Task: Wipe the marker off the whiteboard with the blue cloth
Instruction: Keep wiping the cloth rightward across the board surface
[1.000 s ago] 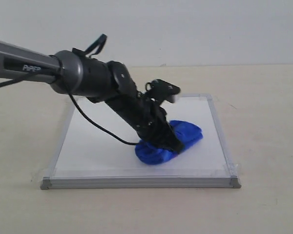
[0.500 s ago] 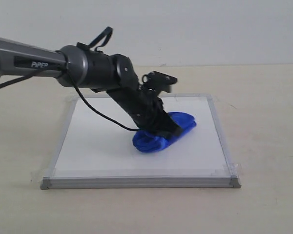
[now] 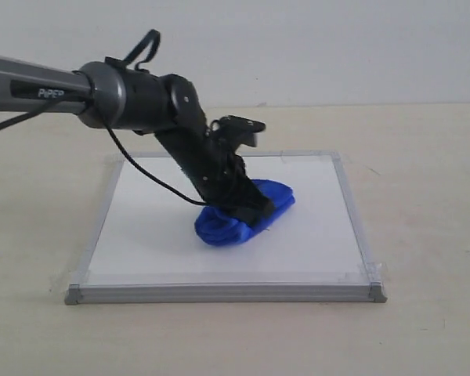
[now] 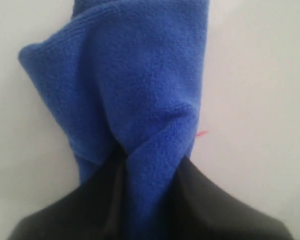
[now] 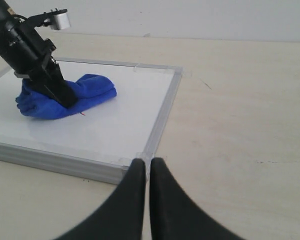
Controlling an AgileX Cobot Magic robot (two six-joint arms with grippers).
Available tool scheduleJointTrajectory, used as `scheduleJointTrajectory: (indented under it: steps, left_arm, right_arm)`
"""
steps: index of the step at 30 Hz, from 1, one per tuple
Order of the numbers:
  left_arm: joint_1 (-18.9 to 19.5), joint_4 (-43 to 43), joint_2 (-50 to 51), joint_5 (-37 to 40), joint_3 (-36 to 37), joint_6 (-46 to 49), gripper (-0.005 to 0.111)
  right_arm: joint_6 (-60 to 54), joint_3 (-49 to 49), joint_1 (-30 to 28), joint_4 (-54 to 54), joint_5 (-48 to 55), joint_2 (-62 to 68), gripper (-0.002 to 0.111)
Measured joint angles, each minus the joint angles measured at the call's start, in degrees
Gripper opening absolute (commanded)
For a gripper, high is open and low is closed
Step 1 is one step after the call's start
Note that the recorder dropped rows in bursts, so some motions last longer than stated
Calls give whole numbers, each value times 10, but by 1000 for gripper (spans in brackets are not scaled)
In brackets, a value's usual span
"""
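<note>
The whiteboard (image 3: 149,235) lies flat, white inside a silver-grey frame with grey corner caps. The blue cloth (image 3: 219,227), bunched into a thick roll, rests near its middle. A tiny red trace of the marker (image 4: 202,133) shows just beside the cloth's edge.

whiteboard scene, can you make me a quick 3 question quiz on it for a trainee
1. True or false: the bright blue microfibre cloth rests on the square white whiteboard with the silver-grey metal frame.
2. Pick one: the left arm's black fingers are closed on A) the cloth B) the board's frame C) nothing.
3. Fill in: in the left wrist view, a short stroke of thin ____ marker line shows beside the cloth.

Key: 1 true; 2 A; 3 red.
</note>
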Motion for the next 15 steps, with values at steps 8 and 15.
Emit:
scheduleJointTrajectory:
  steps: [8,15]
  left_arm:
    - [-108,112,5,-20,-31,-49,4]
    - [29,215,16,7,-59,-211,4]
  right_arm:
    - [0,0,0,0,0,0,0]
    - [0,0,0,0,0,0,0]
